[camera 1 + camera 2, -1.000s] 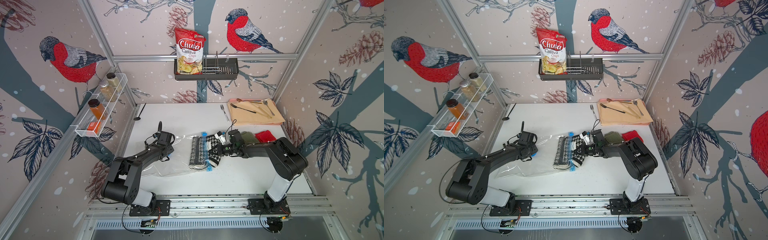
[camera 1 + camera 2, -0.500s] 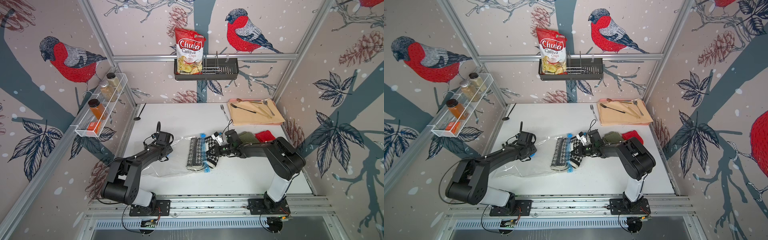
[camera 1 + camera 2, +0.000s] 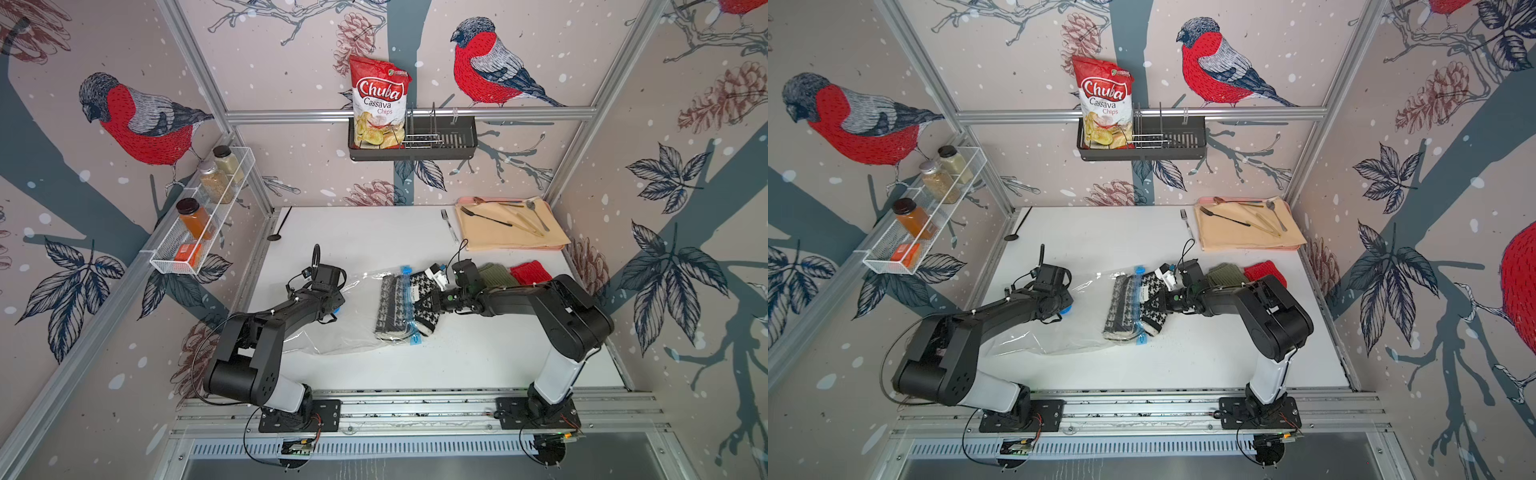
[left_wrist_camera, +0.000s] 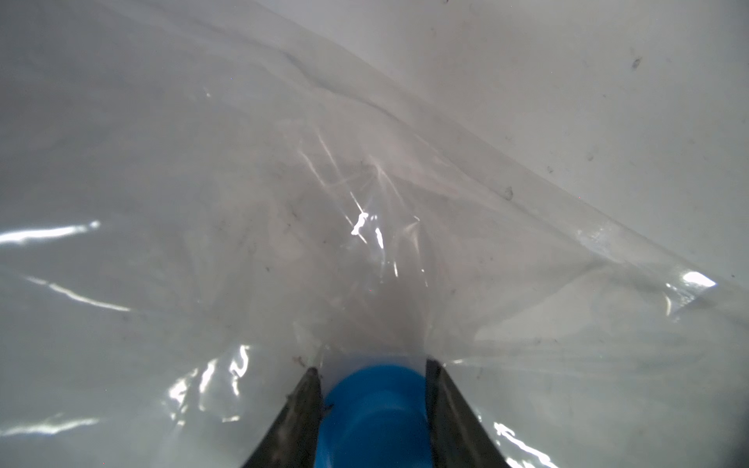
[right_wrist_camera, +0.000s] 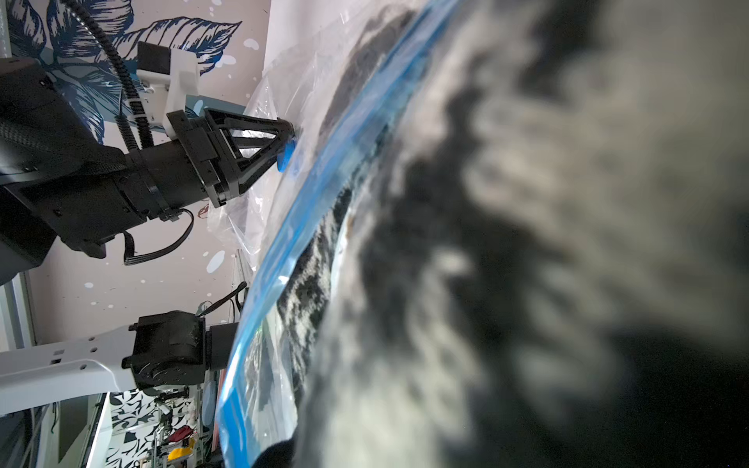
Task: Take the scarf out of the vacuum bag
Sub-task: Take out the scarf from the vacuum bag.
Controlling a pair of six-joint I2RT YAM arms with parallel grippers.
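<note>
Scarf (image 3: 424, 316) slid leftward, right fingers (image 3: 434, 300) pinching it.

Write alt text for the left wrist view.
The left gripper clamps the round blue valve of the vacuum bag, one dark finger on each side. Crinkled clear plastic fills most of the picture, with white table beyond its edge.

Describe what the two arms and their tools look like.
Both arms match: the left arm and right arm have black links, with a white lowest link above a black base plate. A ribbed black cable runs past a white mount. The left tool has black, open-frame triangular fingers tapering to points; the right tool is black.
</note>
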